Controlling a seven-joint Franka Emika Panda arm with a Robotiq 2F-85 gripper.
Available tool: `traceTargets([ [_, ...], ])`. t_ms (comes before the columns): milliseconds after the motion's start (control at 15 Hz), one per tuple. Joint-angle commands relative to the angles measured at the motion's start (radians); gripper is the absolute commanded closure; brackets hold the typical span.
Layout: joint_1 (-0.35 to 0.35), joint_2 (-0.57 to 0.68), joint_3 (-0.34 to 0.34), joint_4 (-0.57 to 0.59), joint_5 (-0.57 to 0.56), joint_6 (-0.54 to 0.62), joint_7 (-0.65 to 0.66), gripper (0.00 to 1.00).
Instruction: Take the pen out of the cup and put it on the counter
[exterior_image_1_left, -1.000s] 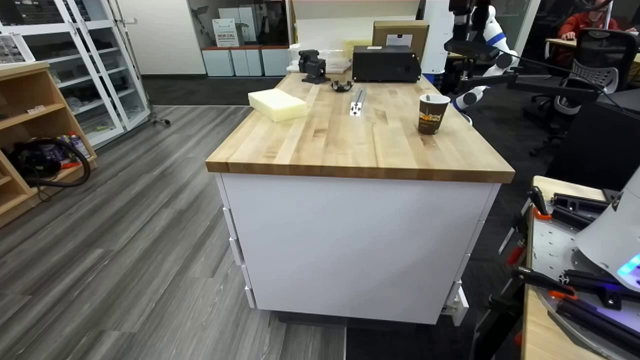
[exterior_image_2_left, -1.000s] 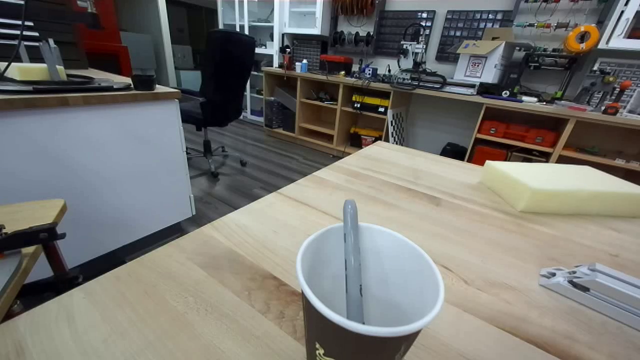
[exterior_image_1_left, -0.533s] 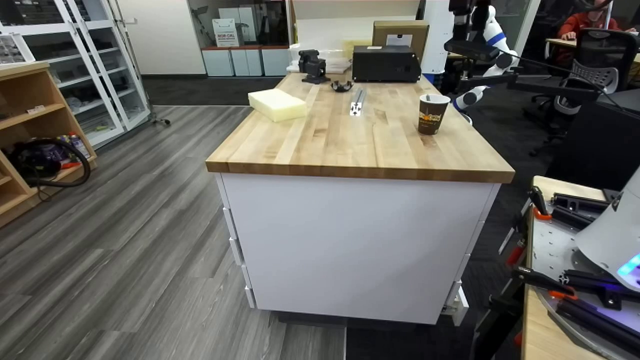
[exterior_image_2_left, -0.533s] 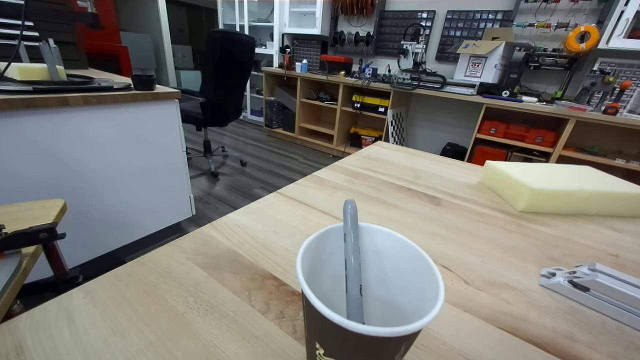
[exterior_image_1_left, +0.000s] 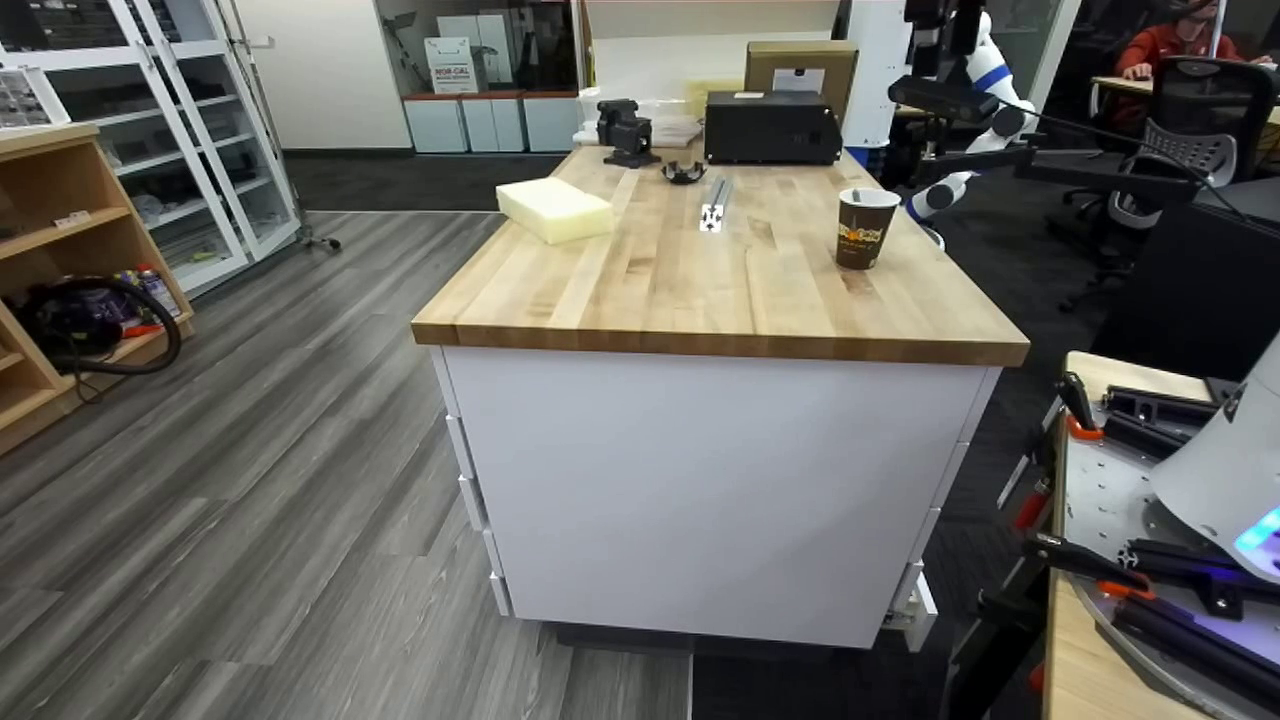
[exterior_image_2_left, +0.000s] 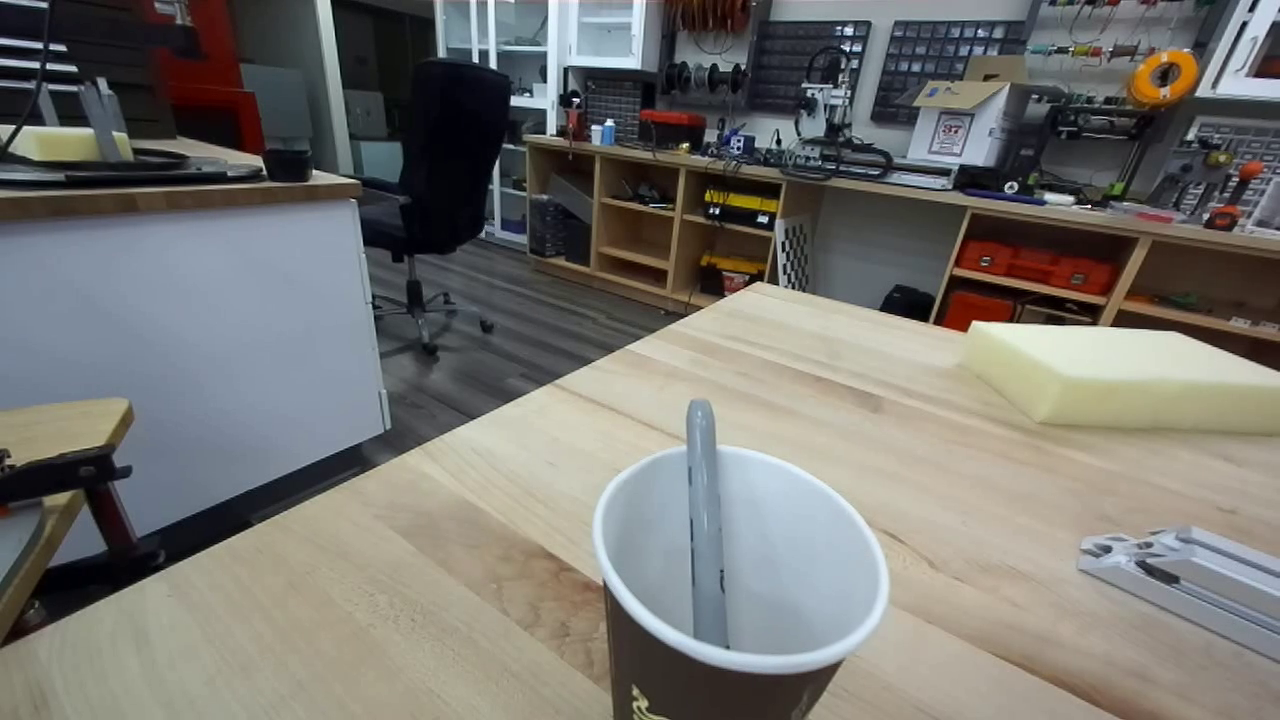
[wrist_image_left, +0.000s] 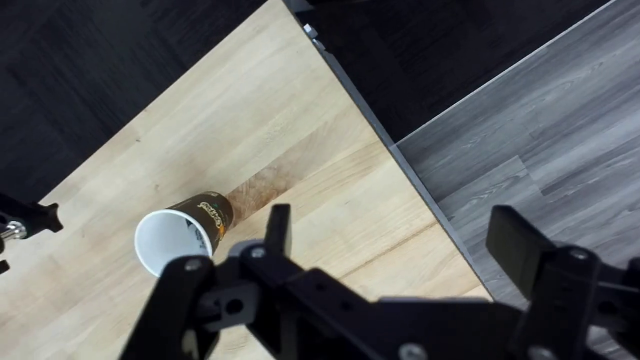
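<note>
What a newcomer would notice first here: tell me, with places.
Probably the brown paper cup, large at the bottom middle of an exterior view, with a grey marker pen poking above its rim. Next, the pale yellow foam block at that view's right edge. In the wrist view, the black pincer gapes open across the lower part.

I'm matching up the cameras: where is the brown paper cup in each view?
In an exterior view, the brown paper cup is right of centre, in the upper half.
In an exterior view, the cup is just right of centre, cut off at the bottom.
In the wrist view, the cup is left of centre, below mid-height.
Shared landmark: the butcher-block countertop it stands on.
</note>
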Motion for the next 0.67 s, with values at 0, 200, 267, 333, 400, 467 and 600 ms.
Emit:
traceTargets([
  [0,-0.025,0.017,-0.053,0.002,-0.063,0.075,-0.089,0.00],
  [200,-0.039,0.068,-0.118,0.006,-0.060,0.193,-0.156,0.00],
  [267,-0.043,0.088,-0.136,0.008,-0.052,0.226,-0.173,0.00],
  [333,-0.050,0.116,-0.155,0.013,-0.043,0.256,-0.189,0.00],
  [400,-0.057,0.141,-0.169,0.016,-0.038,0.278,-0.197,0.00],
  [467,-0.062,0.168,-0.184,0.020,-0.029,0.291,-0.207,0.00],
  [600,-0.071,0.219,-0.210,0.026,-0.007,0.318,-0.226,0.00],
])
